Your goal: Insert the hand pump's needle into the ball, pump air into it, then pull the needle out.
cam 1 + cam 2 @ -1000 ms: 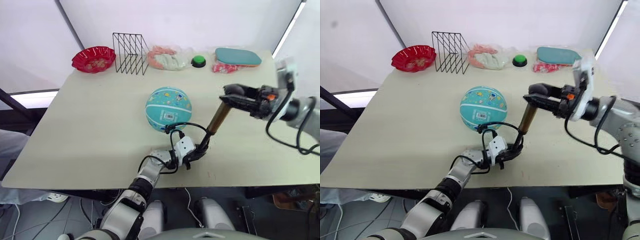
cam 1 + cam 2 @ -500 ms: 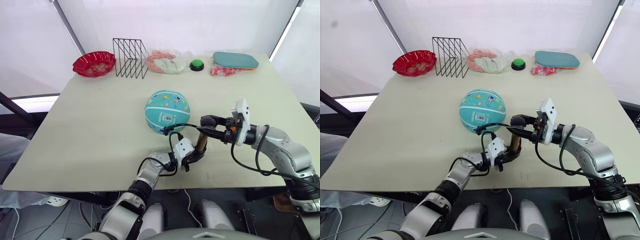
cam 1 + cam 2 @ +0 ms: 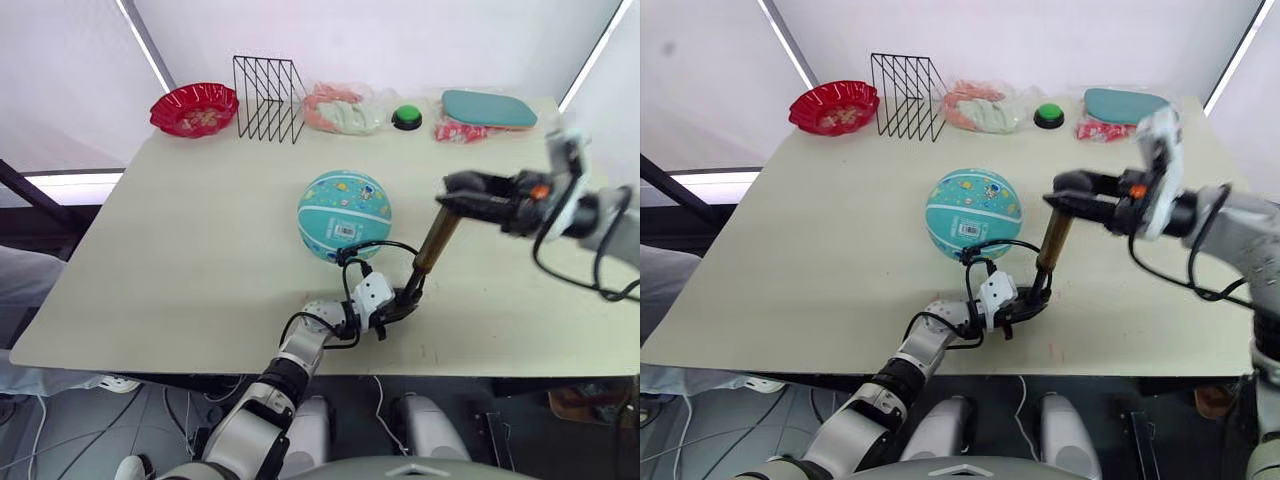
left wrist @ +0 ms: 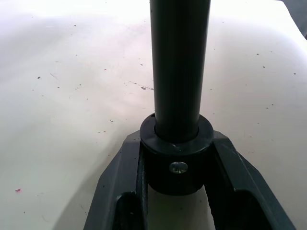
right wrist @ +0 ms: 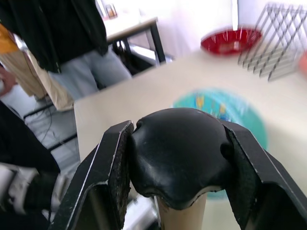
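Left wrist view showed my left gripper (image 4: 176, 191) clenched on the black base cap of the hand pump (image 3: 436, 243), fingers (image 4: 235, 177) pressed against either side of it, low over the table (image 3: 200, 250). My right gripper (image 5: 175, 158) was clamped around the pump's rounded black top handle, with the bronze barrel slanting down from it to the left gripper. A thin black hose (image 3: 385, 246) curved from the pump's base to the near side of the ball (image 3: 344, 215), which sat mid-table just behind the left gripper; I could not make out the needle. Along the far edge stood a red bowl (image 3: 195, 108), a wire rack (image 3: 268, 99) and a green button (image 3: 406, 117).
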{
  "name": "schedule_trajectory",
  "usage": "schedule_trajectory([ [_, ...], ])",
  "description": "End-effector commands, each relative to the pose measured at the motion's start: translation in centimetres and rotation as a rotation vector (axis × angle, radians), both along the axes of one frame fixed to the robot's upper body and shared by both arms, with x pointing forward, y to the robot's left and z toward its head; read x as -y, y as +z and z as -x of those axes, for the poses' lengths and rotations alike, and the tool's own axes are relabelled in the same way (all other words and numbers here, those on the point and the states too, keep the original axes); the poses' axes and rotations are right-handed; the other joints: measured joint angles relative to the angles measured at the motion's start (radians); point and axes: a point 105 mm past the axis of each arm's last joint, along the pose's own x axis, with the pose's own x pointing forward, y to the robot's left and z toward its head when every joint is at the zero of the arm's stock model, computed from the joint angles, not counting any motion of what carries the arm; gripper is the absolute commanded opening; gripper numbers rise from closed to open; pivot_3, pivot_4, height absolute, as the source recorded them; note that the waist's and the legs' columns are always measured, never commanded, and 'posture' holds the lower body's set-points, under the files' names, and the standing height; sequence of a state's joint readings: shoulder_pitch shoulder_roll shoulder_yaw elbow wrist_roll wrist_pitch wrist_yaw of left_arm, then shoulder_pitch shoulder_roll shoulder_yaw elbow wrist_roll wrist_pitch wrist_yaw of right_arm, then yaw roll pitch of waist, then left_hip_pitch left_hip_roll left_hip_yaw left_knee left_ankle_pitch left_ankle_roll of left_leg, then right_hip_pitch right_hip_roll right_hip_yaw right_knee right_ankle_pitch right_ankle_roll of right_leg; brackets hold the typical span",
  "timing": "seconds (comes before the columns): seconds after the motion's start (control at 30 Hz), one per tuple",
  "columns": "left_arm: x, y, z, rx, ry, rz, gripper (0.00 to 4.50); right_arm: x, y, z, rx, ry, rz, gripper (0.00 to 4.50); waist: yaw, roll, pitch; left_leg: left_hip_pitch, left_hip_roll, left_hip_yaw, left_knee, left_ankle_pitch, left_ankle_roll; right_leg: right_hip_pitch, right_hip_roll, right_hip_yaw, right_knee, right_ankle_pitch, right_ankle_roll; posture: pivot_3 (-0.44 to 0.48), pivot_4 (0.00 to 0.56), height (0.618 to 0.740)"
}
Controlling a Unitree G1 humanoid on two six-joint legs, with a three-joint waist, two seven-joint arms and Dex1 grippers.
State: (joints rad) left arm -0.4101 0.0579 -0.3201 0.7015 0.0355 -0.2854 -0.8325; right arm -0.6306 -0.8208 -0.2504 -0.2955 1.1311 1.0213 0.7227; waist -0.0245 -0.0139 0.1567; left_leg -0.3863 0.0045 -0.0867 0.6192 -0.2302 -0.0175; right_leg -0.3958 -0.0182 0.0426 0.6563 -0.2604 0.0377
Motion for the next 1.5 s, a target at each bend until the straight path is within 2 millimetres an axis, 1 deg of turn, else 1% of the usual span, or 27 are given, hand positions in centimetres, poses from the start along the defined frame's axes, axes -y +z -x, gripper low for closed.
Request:
schedule_trajectory([
  [0.03, -1.6, -3.9, 1.7, -0.14, 0.017, -0.084, 1.05, 1.6, 4.8, 0.8, 0.122, -0.045, -0.067, 2.04, 0.0, 0.0, 0.0, 0.0, 0.0, 0.001, 0.0, 0.0, 0.0, 0.0, 0.0, 0.0, 0.0, 0.0, 0.0, 0.0, 0.15, 0.74],
  [0.07, -1.6, -3.9, 1.7, -0.141, 0.016, -0.084, 1.05, 1.7, 4.7, 0.6, 0.113, -0.051, -0.064, 2.04, 0.0, 0.001, 0.001, 0.0, 0.0, 0.001, 0.0, 0.0, 0.0, 0.0, 0.0, 0.0, 0.0, 0.0, 0.0, 0.0, 0.15, 0.74],
  [0.1, -1.6, -4.0, 1.7, -0.142, 0.015, -0.084, 1.05, 1.7, 4.1, 0.4, 0.097, -0.058, -0.049, 2.04, 0.001, 0.0, 0.001, 0.0, 0.0, 0.001, 0.0, 0.0, 0.0, 0.0, 0.0, 0.001, 0.0, 0.0, 0.0, 0.0, 0.15, 0.74],
  [0.23, -1.5, -4.0, 1.7, -0.141, 0.014, -0.085, 1.05, 1.3, 0.1, -0.4, -0.008, -0.066, 0.0, 2.04, 0.008, -0.002, 0.0, 0.0, 0.001, 0.001, 0.0, 0.0, 0.0, 0.0, 0.0, 0.001, 0.0, 0.0, 0.0, 0.0, 0.15, 0.74],
  [0.27, -1.5, -4.0, 1.7, -0.141, 0.014, -0.085, 1.05, 1.1, -1.2, -0.6, -0.041, -0.068, 0.011, 2.04, 0.008, -0.002, 0.0, 0.001, 0.001, 0.001, 0.0, 0.0, 0.0, 0.0, 0.001, 0.0, 0.0, 0.0, 0.0, 0.0, 0.15, 0.74],
  [0.33, -1.5, -4.0, 1.7, -0.139, 0.015, -0.085, 1.05, 0.5, -4.8, -0.5, -0.107, -0.054, 0.085, 2.04, 0.007, 0.0, -0.002, 0.002, 0.001, 0.002, 0.0, 0.0, 0.0, 0.001, 0.001, 0.002, 0.0, 0.0, 0.0, 0.0, 0.15, 0.74],
  [0.37, -1.6, -4.0, 1.7, -0.139, 0.016, -0.085, 1.05, 0.2, -6.2, -0.4, -0.135, -0.04, 0.103, 2.04, 0.006, -0.001, -0.004, 0.003, 0.001, 0.003, 0.0, 0.0, 0.0, 0.002, 0.001, 0.002, 0.0, 0.0, 0.0, 0.0, 0.15, 0.74],
  [0.47, -1.7, -4.0, 1.8, -0.137, 0.018, -0.086, 1.05, -0.9, -9.1, -0.2, -0.2, -0.012, 0.09, 2.04, -0.009, -0.002, -0.011, 0.006, 0.003, 0.003, -0.001, 0.0, 0.0, 0.005, 0.003, 0.002, 0.0, 0.0, 0.0, 0.0, 0.15, 0.74],
  [0.5, -1.7, -4.0, 1.8, -0.137, 0.019, -0.086, 1.05, -1.1, -10.4, -0.3, -0.216, -0.016, 0.11, 2.04, -0.013, -0.002, -0.011, 0.007, 0.004, 0.002, -0.001, 0.0, 0.0, 0.008, 0.003, 0.002, 0.0, -0.001, 0.0, 0.0, 0.15, 0.74],
  [0.57, -1.7, -4.0, 1.8, -0.138, 0.022, -0.085, 1.05, -1.8, -14.3, -0.6, -0.267, -0.024, 0.142, 2.04, -0.022, 0.0, -0.014, 0.009, 0.004, 0.003, -0.002, 0.0, 0.0, 0.011, 0.003, 0.002, 0.0, -0.001, 0.0, 0.0, 0.15, 0.74],
  [0.63, -1.6, -4.0, 1.9, -0.138, 0.021, -0.083, 1.05, -2.3, -17.7, -0.7, -0.312, -0.025, 0.167, 2.04, -0.029, -0.002, -0.017, 0.014, 0.005, 0.004, -0.004, 0.0, 0.0, 0.015, 0.004, 0.002, -0.001, -0.001, -0.001, 0.0, 0.15, 0.74],
  [0.7, -1.6, -4.0, 1.9, -0.138, 0.021, -0.084, 1.05, -2.7, -19.1, -0.8, -0.329, -0.024, 0.163, 2.04, -0.034, 0.0, -0.02, 0.024, 0.006, 0.003, -0.006, 0.0, 0.0, 0.021, 0.005, 0.001, 0.0, -0.005, -0.007, 0.0, 0.15, 0.74],
  [0.83, -1.6, -3.8, 1.8, -0.135, 0.023, -0.082, 1.05, -3.7, -21.1, -0.6, -0.338, -0.006, 0.174, 2.04, -0.037, -0.001, -0.025, 0.025, 0.006, 0.003, -0.007, 0.0, 0.0, 0.02, 0.005, 0.001, 0.0, -0.005, -0.007, 0.0, 0.15, 0.74],
  [0.87, -1.6, -3.8, 1.8, -0.134, 0.023, -0.083, 1.05, -3.8, -21.2, -0.6, -0.329, 0.001, 0.178, 2.04, -0.037, 0.0, -0.026, 0.025, 0.006, 0.003, -0.007, 0.0, 0.0, 0.02, 0.006, 0.001, 0.0, -0.004, -0.006, 0.0, 0.15, 0.74],
  [0.9, -1.7, -3.8, 1.8, -0.134, 0.023, -0.084, 1.05, -3.9, -20.7, -0.6, -0.314, 0.005, 0.17, 2.04, -0.038, 0.002, -0.028, 0.025, 0.006, 0.003, -0.007, 0.0, 0.0, 0.02, 0.006, 0.001, 0.0, -0.004, -0.005, 0.0, 0.15, 0.74],
  [0.93, -1.8, -3.8, 1.8, -0.135, 0.025, -0.084, 1.05, -3.7, -19.5, -0.9, -0.289, 0.0, 0.149, 2.04, -0.038, 0.001, -0.028, 0.025, 0.006, 0.003, -0.007, -0.001, 0.0, 0.02, 0.005, 0.001, 0.0, -0.004, -0.005, 0.0, 0.15, 0.74],
  [1.0, -1.9, -3.8, 1.8, -0.136, 0.027, -0.085, 1.05, -3.4, -18.3, -1.2, -0.263, -0.008, 0.124, 2.04, -0.038, 0.001, -0.028, 0.025, 0.006, 0.002, -0.007, -0.001, -0.001, 0.02, 0.005, 0.001, 0.0, -0.004, -0.005, 0.0, 0.15, 0.74],
  [1.07, -1.9, -3.8, 1.7, -0.138, 0.029, -0.088, 1.05, -2.3, -14.1, -1.6, -0.166, -0.021, 0.081, 2.04, -0.037, 0.002, -0.027, 0.025, 0.006, 0.002, -0.007, -0.001, -0.001, 0.02, 0.005, 0.001, 0.0, -0.004, -0.005, 0.0, 0.15, 0.74],
  [1.1, -1.9, -3.8, 1.7, -0.139, 0.03, -0.088, 1.05, -1.9, -12.4, -1.6, -0.126, -0.022, 0.068, 2.04, -0.034, 0.003, -0.024, 0.024, 0.006, 0.002, -0.007, -0.001, -0.001, 0.019, 0.005, 0.0, -0.001, -0.004, -0.005, 0.0, 0.15, 0.74],
  [1.13, -1.9, -3.9, 1.7, -0.139, 0.03, -0.088, 1.05, -1.6, -10.9, -1.4, -0.094, -0.023, 0.057, 2.04, -0.031, 0.003, -0.019, 0.023, 0.005, 0.002, -0.007, -0.001, -0.001, 0.018, 0.004, 0.0, -0.001, -0.004, -0.005, 0.0, 0.15, 0.74],
  [1.17, -1.8, -3.9, 1.7, -0.14, 0.03, -0.088, 1.05, -1.4, -10.2, -1.3, -0.083, -0.023, 0.052, 2.04, -0.029, 0.003, -0.017, 0.022, 0.005, 0.002, -0.007, -0.001, -0.001, 0.017, 0.004, 0.0, -0.001, -0.004, -0.005, 0.0, 0.15, 0.74],
  [1.23, -1.6, -3.8, 1.7, -0.14, 0.026, -0.088, 1.05, -0.5, -6.5, -1.1, -0.013, -0.025, 0.025, 2.04, -0.02, 0.003, -0.012, 0.019, 0.005, 0.001, -0.007, -0.001, -0.001, 0.016, 0.004, 0.0, -0.002, -0.004, -0.005, 0.0, 0.15, 0.74],
  [1.27, -1.4, -3.8, 1.7, -0.141, 0.022, -0.089, 1.05, 0.0, -4.6, -0.9, 0.025, -0.028, 0.013, 2.04, -0.014, 0.007, -0.008, 0.017, 0.004, 0.001, -0.007, -0.001, -0.001, 0.014, 0.003, 0.0, -0.002, -0.004, -0.004, 0.0, 0.15, 0.74],
  [1.3, -1.3, -3.8, 1.7, -0.141, 0.019, -0.09, 1.05, 0.4, -3.0, -0.6, 0.06, -0.032, 0.004, 2.04, -0.013, 0.008, -0.008, 0.009, 0.002, 0.001, -0.003, 0.0, -0.001, 0.008, 0.001, 0.0, -0.001, -0.003, -0.001, 0.0, 0.15, 0.74],
  [1.33, -1.2, -3.8, 1.7, -0.141, 0.017, -0.091, 1.05, 0.7, -1.5, -0.4, 0.088, -0.035, -0.013, 2.04, -0.008, 0.007, -0.008, 0.005, 0.001, 0.001, -0.003, 0.0, -0.001, 0.005, 0.001, 0.0, -0.001, -0.002, 0.0, 0.0, 0.15, 0.74],
  [1.37, -1.2, -3.8, 1.7, -0.141, 0.016, -0.092, 1.05, 0.8, -0.6, -0.2, 0.101, -0.036, -0.024, 2.04, -0.004, 0.005, -0.006, 0.0, 0.001, 0.0, -0.001, 0.0, 0.0, 0.0, 0.001, 0.0, -0.001, -0.001, 0.001, 0.0, 0.15, 0.74],
  [1.5, -1.1, -3.9, 1.7, -0.143, 0.007, -0.097, 1.05, 1.7, 3.3, 0.8, 0.159, -0.048, -0.068, 2.04, 0.011, 0.002, 0.0, -0.001, 0.0, 0.0, 0.0, 0.0, 0.0, 0.0, 0.0, 0.0, -0.001, -0.001, 0.001, 0.0, 0.15, 0.74],
])
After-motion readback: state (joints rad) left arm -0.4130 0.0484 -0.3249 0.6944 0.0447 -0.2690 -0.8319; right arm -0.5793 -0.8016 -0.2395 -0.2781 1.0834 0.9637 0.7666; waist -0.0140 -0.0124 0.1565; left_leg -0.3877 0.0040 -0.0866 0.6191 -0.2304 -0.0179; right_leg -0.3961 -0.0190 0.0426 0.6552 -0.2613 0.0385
